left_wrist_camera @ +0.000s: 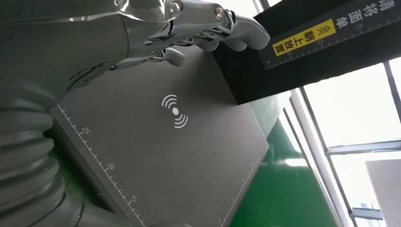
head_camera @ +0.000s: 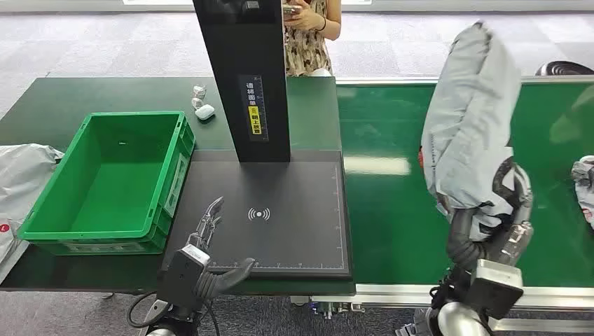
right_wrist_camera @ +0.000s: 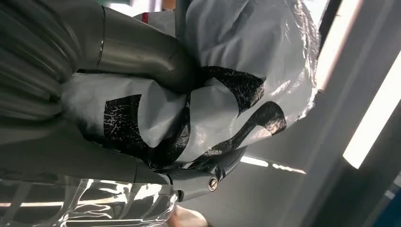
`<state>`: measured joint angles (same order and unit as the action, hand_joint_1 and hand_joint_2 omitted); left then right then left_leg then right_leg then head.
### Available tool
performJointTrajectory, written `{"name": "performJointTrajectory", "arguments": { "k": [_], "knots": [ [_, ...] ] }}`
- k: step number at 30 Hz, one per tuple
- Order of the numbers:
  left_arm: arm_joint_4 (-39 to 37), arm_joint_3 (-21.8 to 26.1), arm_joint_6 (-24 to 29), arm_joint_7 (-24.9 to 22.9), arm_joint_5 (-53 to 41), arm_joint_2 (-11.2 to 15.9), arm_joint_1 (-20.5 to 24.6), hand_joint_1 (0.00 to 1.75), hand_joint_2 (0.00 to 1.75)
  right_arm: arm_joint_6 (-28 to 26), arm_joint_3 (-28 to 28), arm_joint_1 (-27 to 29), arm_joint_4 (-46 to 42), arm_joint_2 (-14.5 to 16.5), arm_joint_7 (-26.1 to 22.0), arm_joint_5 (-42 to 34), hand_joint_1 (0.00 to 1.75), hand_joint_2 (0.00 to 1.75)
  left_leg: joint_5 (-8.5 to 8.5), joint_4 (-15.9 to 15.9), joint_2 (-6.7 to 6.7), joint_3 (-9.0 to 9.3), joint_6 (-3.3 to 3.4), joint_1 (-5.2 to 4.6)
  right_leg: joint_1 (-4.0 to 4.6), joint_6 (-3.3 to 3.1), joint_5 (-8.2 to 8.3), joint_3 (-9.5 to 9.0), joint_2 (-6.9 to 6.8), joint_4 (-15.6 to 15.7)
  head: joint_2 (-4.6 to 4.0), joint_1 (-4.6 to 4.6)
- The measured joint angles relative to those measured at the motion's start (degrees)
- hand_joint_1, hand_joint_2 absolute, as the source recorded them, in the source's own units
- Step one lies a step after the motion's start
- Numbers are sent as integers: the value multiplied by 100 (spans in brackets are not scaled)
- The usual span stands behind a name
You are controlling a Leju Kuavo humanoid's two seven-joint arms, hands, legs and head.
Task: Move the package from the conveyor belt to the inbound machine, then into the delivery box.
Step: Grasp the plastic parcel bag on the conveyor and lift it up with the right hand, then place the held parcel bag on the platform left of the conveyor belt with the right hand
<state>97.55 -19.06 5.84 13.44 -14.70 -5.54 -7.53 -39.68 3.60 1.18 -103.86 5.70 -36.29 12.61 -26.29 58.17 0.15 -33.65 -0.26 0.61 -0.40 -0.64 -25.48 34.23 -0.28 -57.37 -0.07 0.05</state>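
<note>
Package (head_camera: 468, 119) gripped upright in right hand (head_camera: 501, 210), lifted above belt (head_camera: 392, 210). Soft bag, held low at one end: top-heavy, likely to flop or slip from the fingers on the swing across. Scanner pad (head_camera: 273, 217) well off to that hand's left, black column (head_camera: 242, 77) behind it, easily clipped. Left hand (head_camera: 203, 255) open, empty, hovering at pad's near corner, possibly in the way. Bin (head_camera: 112, 175) beyond left hand; person behind the bench.
</note>
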Motion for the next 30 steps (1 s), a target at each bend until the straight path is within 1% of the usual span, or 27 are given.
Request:
{"name": "performJointTrajectory", "arguments": {
  "k": [6,8,10,12,15,18,21,22,24,28,30],
  "knots": [
    [0,3,41,35,-42,-32,4,0,175,-7,95,-34,-856,152,-347,-199,175,175,0,-1,0,-2,0,0,0,0,0,-1,-1,-1,0,1],
    [0,5,47,40,-50,-44,3,0,175,3,163,-90,-1023,164,-334,-229,175,175,0,-1,0,-2,0,-1,-1,0,0,-2,0,-1,0,1],
    [0,5,40,46,-57,-51,4,0,175,112,255,-182,-1083,158,-149,-292,175,175,0,0,0,-2,0,-1,-1,1,1,-3,0,-1,0,2],
    [0,4,10,55,-61,-54,7,0,175,472,392,-315,-1018,123,244,-394,175,175,1,0,2,-2,0,-1,-1,0,3,-3,1,-1,0,2],
    [0,5,-41,75,-56,-53,22,0,175,1452,666,-568,-558,51,794,-627,175,175,5,0,5,-1,0,0,-1,-3,7,-3,4,-1,0,1],
    [0,5,-32,98,-25,-45,33,0,175,2328,1045,-780,180,11,1075,-895,175,175,13,0,2,-2,0,1,1,-4,8,-2,-1,-1,0,1],
    [0,13,62,117,16,-31,30,0,175,2716,1384,-931,826,-27,1245,-1098,175,175,16,-1,-4,-5,-3,2,2,-4,7,-1,-5,-3,0,1],
    [0,27,157,129,9,-25,28,0,175,2802,1477,-977,1020,-40,1315,-1170,175,175,16,-1,-4,-5,-3,2,2,-4,7,0,-5,-4,0,1],
    [2,93,525,171,-68,-19,26,0,175,2952,1647,-1077,1419,-77,1463,-1325,175,175,16,-2,-3,-6,-3,2,2,-4,7,1,-3,-4,0,1],
    [79,346,1662,369,-377,-24,14,0,175,3177,1931,-1229,2125,-157,1674,-1567,175,175,16,-2,-4,-8,-3,2,2,-4,7,3,-4,-4,0,1],
    [159,481,2132,508,-495,-27,-2,0,175,3256,2043,-1265,2375,-193,1732,-1632,175,175,16,-2,-4,-9,-3,2,2,-4,7,3,-5,-4,0,1]
  ]
}}
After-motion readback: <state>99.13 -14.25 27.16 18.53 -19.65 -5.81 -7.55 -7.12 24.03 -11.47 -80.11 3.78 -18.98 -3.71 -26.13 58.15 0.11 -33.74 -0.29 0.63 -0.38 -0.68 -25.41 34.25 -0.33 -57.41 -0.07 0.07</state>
